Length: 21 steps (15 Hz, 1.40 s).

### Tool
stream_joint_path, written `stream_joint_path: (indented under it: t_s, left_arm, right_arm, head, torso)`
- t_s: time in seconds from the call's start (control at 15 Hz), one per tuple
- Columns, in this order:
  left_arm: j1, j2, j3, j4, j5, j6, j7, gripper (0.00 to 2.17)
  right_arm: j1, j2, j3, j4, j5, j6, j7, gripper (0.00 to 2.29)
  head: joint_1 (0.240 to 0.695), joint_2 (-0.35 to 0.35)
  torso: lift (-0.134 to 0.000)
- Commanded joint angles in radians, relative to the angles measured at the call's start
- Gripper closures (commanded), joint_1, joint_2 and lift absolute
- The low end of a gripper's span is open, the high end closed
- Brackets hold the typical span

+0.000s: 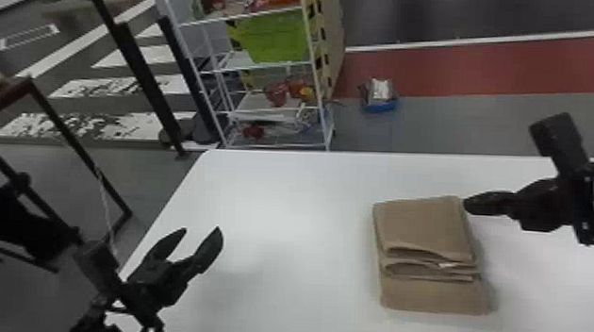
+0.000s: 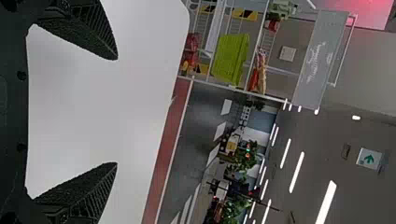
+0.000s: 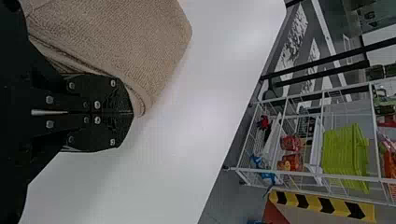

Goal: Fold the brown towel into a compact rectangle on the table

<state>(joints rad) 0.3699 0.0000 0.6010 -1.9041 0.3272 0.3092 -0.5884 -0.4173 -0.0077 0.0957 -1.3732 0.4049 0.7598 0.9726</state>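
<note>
"Where's the brown towel (image 1: 423, 229)?"

"In my head view it's right of centre, low in the frame, folded flat on the white counter (image 1: 285, 200). I can see stacked layers along its near side, with a single-looking strip sticking out below them."

"And your right gripper (image 1: 469, 205)?"

"At the towel's upper right corner. The right wrist view gives me what the head view hides: the fingers closed together, a seam between them, cloth right beside them. Whether they touch, I can't tell."

"Left?"

"My left gripper (image 1: 202, 229) is at lower left, fingers spread, nothing between them. Its wrist view adds ceiling lights (image 2: 325, 203) and a green-arrow sign (image 2: 369, 159)."

"Behind the counter?"

"A white rack (image 1: 221, 18) with a green basket (image 1: 279, 37), upper middle of my head view."
</note>
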Motion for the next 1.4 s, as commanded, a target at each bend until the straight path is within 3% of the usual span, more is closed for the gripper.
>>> stream_joint_path:
  t_s: [0.0,0.2,0.33,0.4,0.53,0.6,0.73,0.93,1.13,1.33]
  left_arm:
    - [0.014,-0.003,-0.038,-0.003,0.007,-0.015,0.005,0.08]
    - [0.018,-0.003,-0.046,-0.006,0.012,-0.015,0.005,0.08]
    - [0.024,-0.003,-0.043,-0.012,0.015,-0.015,0.002,0.08]
    - [0.024,-0.003,-0.040,-0.012,0.018,-0.015,0.001,0.08]
    - [0.024,-0.003,-0.037,-0.012,0.020,-0.015,0.001,0.08]
    - [0.024,-0.003,-0.037,-0.012,0.020,-0.015,-0.001,0.08]
    - [0.024,-0.003,-0.040,-0.012,0.020,-0.015,-0.005,0.08]
    - [0.034,-0.003,-0.046,-0.013,0.020,-0.015,-0.008,0.08]
    - [0.041,-0.003,-0.046,-0.016,0.020,-0.015,-0.008,0.08]
    - [0.047,-0.003,-0.047,-0.021,0.020,-0.015,-0.010,0.08]
  right_arm:
    - [-0.029,0.009,0.006,0.051,0.000,-0.046,-0.002,2.26]
    - [-0.008,0.002,0.030,0.036,0.037,-0.046,0.018,2.17]
    - [0.029,-0.021,0.027,-0.010,0.123,-0.046,0.066,2.05]
    - [0.064,-0.046,0.026,-0.063,0.176,-0.046,0.066,1.73]
    - [0.134,-0.113,0.026,-0.196,0.203,-0.046,0.067,0.47]
    - [0.170,-0.152,0.032,-0.280,0.207,-0.046,0.077,0.09]
    - [0.255,-0.207,0.079,-0.420,0.252,-0.128,0.112,0.07]
    - [0.315,-0.256,0.168,-0.520,0.318,-0.171,0.189,0.09]
    - [0.328,-0.259,0.207,-0.570,0.321,-0.159,0.232,0.10]
    - [0.295,-0.252,0.251,-0.538,0.342,-0.165,0.245,0.13]
  head:
    - [0.695,0.350]
    - [0.695,0.337]
    - [0.695,0.337]
    - [0.695,0.335]
    - [0.695,0.317]
    - [0.695,0.285]
    - [0.695,0.262]
    - [0.695,0.273]
    - [0.695,0.318]
    - [0.695,0.350]
  torso:
    - [-0.123]
    - [-0.123]
    - [-0.123]
    - [-0.123]
    - [-0.123]
    - [-0.123]
    - [-0.123]
    - [-0.123]
    - [-0.123]
    - [-0.123]
